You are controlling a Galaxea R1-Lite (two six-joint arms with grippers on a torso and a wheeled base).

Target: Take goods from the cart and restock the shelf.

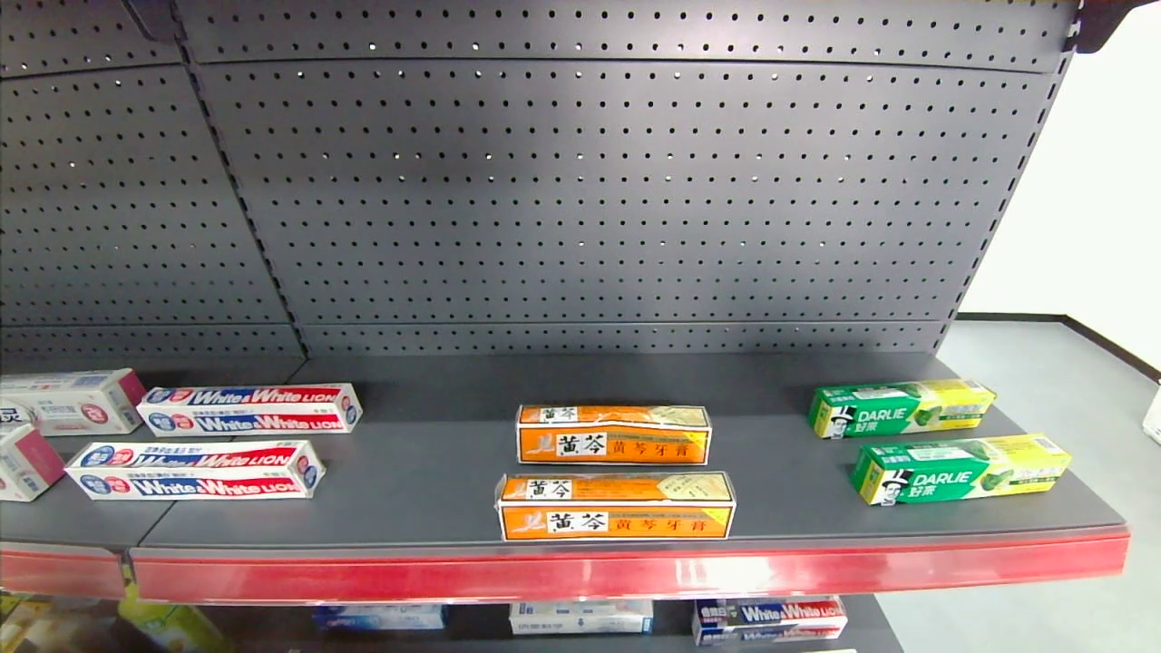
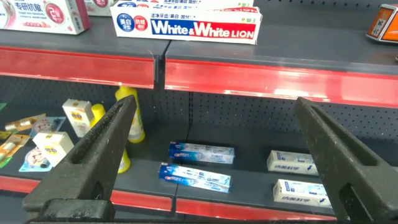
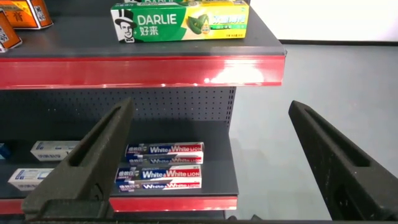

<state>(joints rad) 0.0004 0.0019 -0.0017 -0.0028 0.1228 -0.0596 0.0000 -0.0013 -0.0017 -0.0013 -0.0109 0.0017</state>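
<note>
We look down on the shelf (image 1: 426,472), a dark grey board with a red strip (image 1: 626,573) along its front edge and a holed back panel (image 1: 590,199) at 12 o'clock. In the middle lie two orange boxes (image 1: 614,434) of toothpaste, flat and parallel to the strip, one at 12 o'clock of the other with a bare gap between; the nearer one lies just behind the strip. Toward 3 o'clock lie two green boxes (image 1: 901,407), also flat, slightly skewed, the nearer one closer to the board's right end. Toward 9 o'clock lie two white and red boxes (image 1: 249,409), one behind the other, and at the far 9 o'clock edge two pink and white boxes (image 1: 68,401), partly cut off.

Our left pincer (image 2: 214,102) hangs in front of the red strip with its jaws spread wide and nothing between them. Beyond it, on the lower shelf (image 2: 249,180), we see two blue and white boxes (image 2: 202,152) side by side, two pale boxes (image 2: 292,162) near them and yellow bottles (image 2: 132,109) standing further along.

Our right pincer (image 3: 211,104) is likewise wide open and empty, facing the shelf's right end. A green box lies on the board above the strip there, and two more white and red boxes lie side by side on the lower shelf, with grey floor (image 3: 323,124) just past the shelf end
</note>
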